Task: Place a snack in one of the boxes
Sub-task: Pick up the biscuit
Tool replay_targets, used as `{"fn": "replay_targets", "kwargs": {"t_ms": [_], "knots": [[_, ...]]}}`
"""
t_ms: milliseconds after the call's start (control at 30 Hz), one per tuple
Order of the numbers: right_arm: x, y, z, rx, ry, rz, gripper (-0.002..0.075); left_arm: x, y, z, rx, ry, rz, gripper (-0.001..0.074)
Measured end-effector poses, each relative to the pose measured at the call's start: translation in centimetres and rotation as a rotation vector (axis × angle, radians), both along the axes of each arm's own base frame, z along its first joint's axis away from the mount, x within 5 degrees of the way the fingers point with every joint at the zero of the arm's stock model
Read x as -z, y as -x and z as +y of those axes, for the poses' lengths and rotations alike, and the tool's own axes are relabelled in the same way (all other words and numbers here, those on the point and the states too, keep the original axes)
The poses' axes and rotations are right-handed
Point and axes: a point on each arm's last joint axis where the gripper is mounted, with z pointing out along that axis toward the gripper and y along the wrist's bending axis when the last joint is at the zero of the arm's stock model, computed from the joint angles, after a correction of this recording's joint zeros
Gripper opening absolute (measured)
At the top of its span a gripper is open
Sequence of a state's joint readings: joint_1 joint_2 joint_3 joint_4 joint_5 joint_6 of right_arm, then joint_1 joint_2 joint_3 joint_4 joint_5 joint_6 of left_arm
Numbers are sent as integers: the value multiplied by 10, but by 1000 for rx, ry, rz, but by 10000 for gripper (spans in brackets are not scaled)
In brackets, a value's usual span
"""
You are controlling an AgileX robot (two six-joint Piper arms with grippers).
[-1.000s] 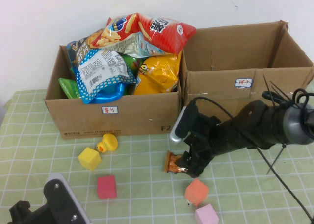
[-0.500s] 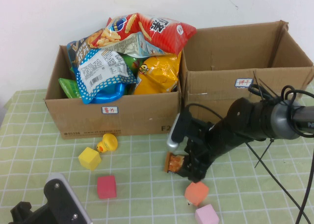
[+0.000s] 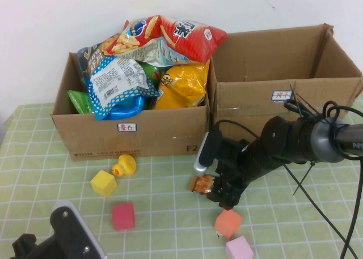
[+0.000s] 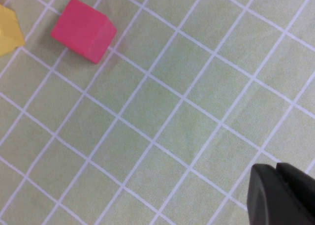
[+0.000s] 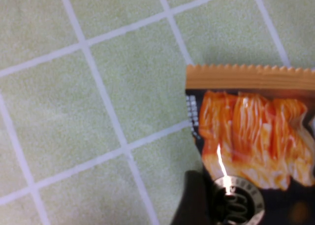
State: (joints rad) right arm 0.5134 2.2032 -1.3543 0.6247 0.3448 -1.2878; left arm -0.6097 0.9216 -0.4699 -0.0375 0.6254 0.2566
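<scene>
Snack packet (image 3: 202, 183): glossy orange foil, crimped edge, flat on checked cloth before boxes, long axis sideways | right gripper (image 3: 218, 190): jaws wide, over packet | left gripper (image 4: 283, 195): closed, near edge

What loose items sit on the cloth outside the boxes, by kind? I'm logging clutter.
Cubes: 4, yellow, red, orange, pink
Rubber duck: 1
Snack packet: 1, at the right gripper
Total: 6
</scene>
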Motion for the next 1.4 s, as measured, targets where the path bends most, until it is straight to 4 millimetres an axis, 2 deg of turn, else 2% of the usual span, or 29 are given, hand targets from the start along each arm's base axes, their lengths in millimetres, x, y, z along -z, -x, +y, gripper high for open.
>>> {"fn": "replay_targets", "kwargs": {"t_ms": [400, 500, 633, 867, 967, 1267, 1400], "knots": [[7, -2, 1, 65, -36, 27, 522, 0, 0, -1, -4, 9, 6, -1], [7, -3, 1, 90, -55, 45, 489, 0, 1, 0, -4, 5, 11, -1], [7, -2, 2, 91, -62, 61, 388, 0, 1, 0, -4, 5, 11, -1], [3, -2, 2, 101, -70, 59, 386, 0, 1, 0, -5, 7, 12, -1], [-11, -2, 2, 108, -90, 45, 386, 0, 1, 0, -5, 7, 12, -1], [-81, 13, 2, 75, -176, 49, 386, 0, 1, -1, -5, 9, 11, -1], [-105, 16, -4, 25, -145, -33, 386, 0, 1, 0, -5, 8, 13, -1]]}}
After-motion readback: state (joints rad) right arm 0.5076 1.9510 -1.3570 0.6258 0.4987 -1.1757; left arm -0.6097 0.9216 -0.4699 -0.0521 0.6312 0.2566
